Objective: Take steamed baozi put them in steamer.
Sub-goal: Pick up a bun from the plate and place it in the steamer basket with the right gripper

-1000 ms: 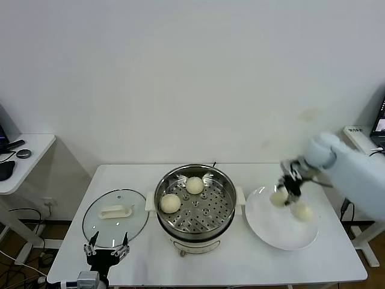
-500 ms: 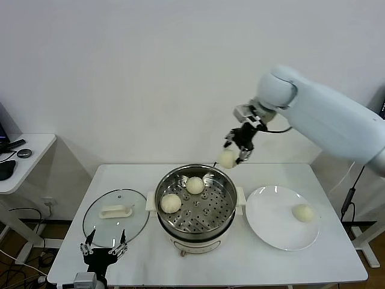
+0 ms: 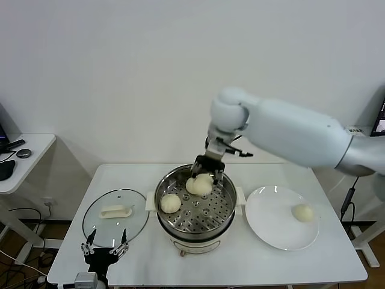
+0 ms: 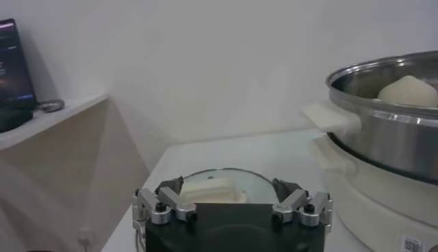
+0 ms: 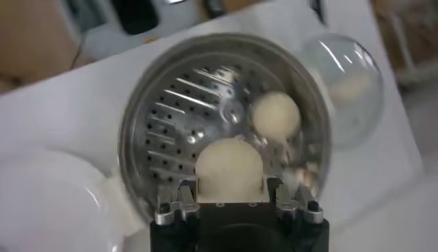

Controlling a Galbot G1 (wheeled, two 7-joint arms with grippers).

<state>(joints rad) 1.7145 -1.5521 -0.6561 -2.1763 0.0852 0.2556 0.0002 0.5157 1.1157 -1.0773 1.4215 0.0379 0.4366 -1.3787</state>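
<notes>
Clearance under the held bun is what I am watching: my right gripper hangs over the far side of the steamer, inside its rim line, with a bun clamped between its fingers, which are spread only as wide as the dough. From the right wrist camera the perforated tray lies straight below the bun, so the way to go is down, and I judge the drop to be short. In the head view the held bun seems to overlap another bun at the back of the tray, and I cannot tell whether they touch; a third bun sits on the tray toward my left side, apart from both. The last bun lies on the white plate to the right of the steamer, nearer my right arm than my left. My left gripper is parked well above the table's near-left edge, fingers spread and holding nothing, just before the glass lid.
</notes>
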